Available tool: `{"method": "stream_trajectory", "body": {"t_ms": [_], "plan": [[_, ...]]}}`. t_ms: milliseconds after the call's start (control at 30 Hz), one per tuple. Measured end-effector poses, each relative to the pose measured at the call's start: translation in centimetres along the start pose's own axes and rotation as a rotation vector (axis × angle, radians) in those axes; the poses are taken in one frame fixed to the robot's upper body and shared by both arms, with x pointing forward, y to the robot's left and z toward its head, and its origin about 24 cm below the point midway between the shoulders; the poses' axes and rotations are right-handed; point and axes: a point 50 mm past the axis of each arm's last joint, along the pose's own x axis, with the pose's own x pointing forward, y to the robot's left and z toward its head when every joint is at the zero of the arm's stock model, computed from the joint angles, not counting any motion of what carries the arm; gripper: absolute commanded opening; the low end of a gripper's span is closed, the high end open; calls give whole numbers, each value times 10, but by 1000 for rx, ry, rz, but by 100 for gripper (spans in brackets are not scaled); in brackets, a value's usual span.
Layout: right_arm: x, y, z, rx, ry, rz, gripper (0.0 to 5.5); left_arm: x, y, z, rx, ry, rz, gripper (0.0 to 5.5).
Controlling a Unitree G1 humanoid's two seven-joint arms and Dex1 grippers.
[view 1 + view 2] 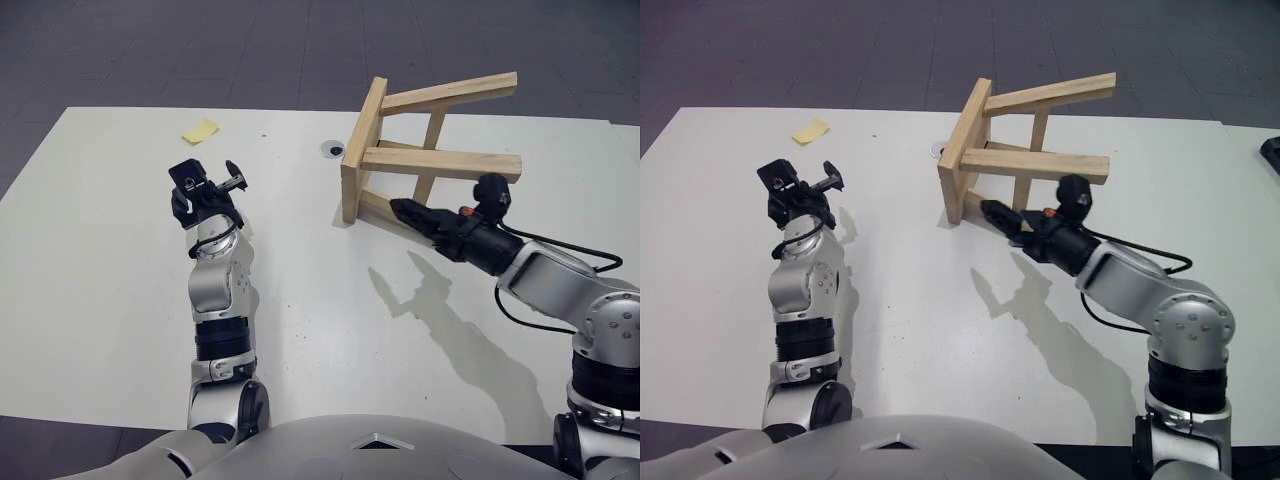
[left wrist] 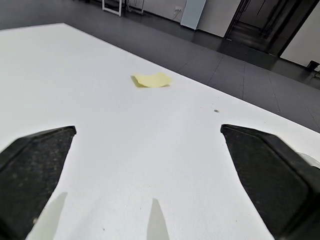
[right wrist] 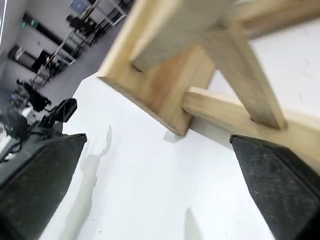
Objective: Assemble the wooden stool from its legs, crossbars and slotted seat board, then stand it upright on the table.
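Fig.: Wooden stool (image 1: 440,162) on its side, worktop (image 1: 120,300) right of centre; rigid, probably light; grip lower leg (image 1: 372,206). Right end effector (image 1: 397,208) apart beside leg; left end effector (image 1: 210,180) apart, empty.

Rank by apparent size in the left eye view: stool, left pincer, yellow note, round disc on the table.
1. Stool, by far the largest.
2. Left pincer; it is nearer the camera than the others, so part of its lead is nearness.
3. Yellow note.
4. Round disc, only slightly smaller than the note.
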Motion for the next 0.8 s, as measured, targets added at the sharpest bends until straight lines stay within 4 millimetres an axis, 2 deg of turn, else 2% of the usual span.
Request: {"method": "stream_trajectory", "body": {"t_ms": [133, 267, 400, 600, 800], "plan": [[20, 4, -20, -262, 45, -21, 539, 1, -5, 6, 61, -84, -70, 540], [44, 11, -36, -405, -14, 15, 539, 4, -29, -12, 197, -36, -293, 540], [50, 13, -28, -444, -135, 3, 539, 0, -57, -33, 302, 30, -496, 540], [53, 10, -24, -489, -189, -61, 539, -3, -87, -45, 411, 67, -659, 540], [56, 8, -25, -492, -203, -93, 539, -12, -101, -49, 436, 69, -778, 540]]}}
